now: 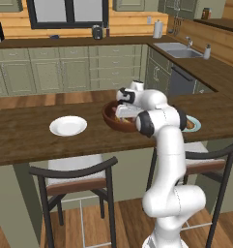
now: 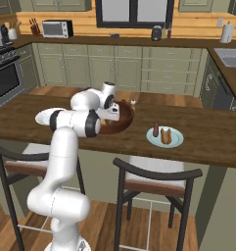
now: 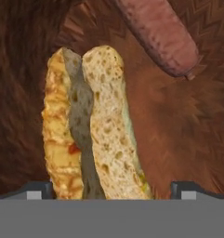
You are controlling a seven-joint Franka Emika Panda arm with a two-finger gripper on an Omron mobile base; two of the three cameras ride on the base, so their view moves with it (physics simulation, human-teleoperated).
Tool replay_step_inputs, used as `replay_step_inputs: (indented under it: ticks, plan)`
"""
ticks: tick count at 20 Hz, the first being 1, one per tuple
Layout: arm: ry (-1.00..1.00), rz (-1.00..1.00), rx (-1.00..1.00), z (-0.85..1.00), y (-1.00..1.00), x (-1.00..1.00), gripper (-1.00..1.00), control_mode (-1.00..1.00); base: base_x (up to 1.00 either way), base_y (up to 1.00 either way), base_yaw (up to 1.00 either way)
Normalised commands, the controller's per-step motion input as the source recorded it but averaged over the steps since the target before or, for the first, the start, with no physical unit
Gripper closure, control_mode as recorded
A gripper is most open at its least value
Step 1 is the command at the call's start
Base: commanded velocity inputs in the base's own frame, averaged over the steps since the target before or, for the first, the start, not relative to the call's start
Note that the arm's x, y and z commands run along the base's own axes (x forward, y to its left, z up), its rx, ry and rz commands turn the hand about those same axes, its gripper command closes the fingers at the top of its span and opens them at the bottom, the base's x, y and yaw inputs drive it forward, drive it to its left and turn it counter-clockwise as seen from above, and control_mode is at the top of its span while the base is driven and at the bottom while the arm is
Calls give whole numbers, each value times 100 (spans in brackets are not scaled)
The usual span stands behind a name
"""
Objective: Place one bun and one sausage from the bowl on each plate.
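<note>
My gripper is down inside the dark wooden bowl, open, its fingertips standing on either side of a split bun. A reddish sausage lies just beyond the bun on the bowl's floor. From the base, the hand hides most of the bowl. The plain white plate sits empty to the bowl's left. The blue-green rimmed plate to the right holds a sausage and a bun.
The bowl and plates rest on a long dark wooden counter. Two dark-framed stools stand tucked under its near edge. Cabinets, a sink and a window lie beyond.
</note>
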Motion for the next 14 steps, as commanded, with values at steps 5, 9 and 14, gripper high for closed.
replay_step_inputs:
  ticks: [5,9,14]
  plan:
    - [4,-13,-8,-92,5,17,100,-100,0,0,0]
    - [5,-4,-16,-75,16,17,100,-100,0,0,0]
    - [17,0,-34,-97,26,-26,100,-100,0,0,0]
